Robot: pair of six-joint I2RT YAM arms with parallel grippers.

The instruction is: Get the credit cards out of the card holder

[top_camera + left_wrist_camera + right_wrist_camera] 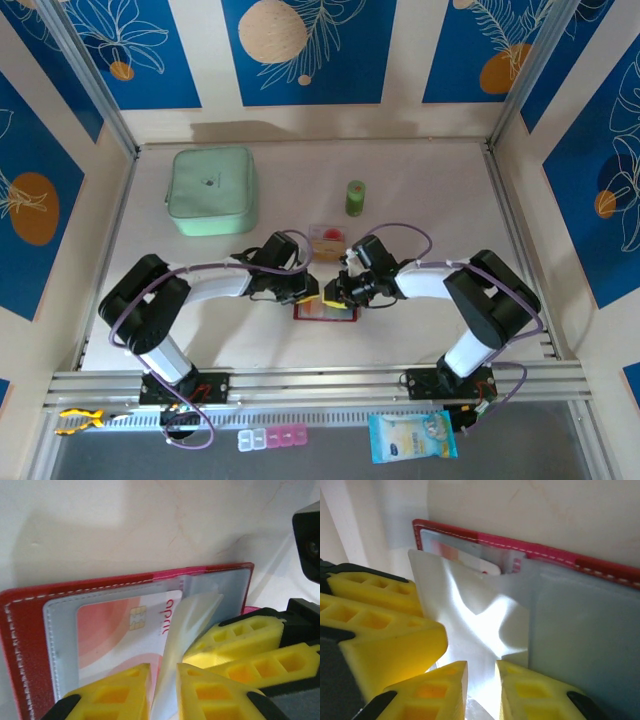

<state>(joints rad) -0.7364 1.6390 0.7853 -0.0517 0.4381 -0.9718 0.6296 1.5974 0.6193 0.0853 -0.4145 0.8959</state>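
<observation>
Left wrist: left gripper [163, 680] jaws are part open around the card holder's [25, 630] clear flap [192, 615]; right gripper [481, 670] jaws are part open at it too.

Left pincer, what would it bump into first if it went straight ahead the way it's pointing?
Most likely the clear pocket flap that sits between the fingers of the left pincer, and just behind it the credit card in the red card holder. Depth is hard to judge here.

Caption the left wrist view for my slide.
Left gripper straddling a lifted clear pocket flap of the open red card holder, a credit card tucked inside.
</observation>
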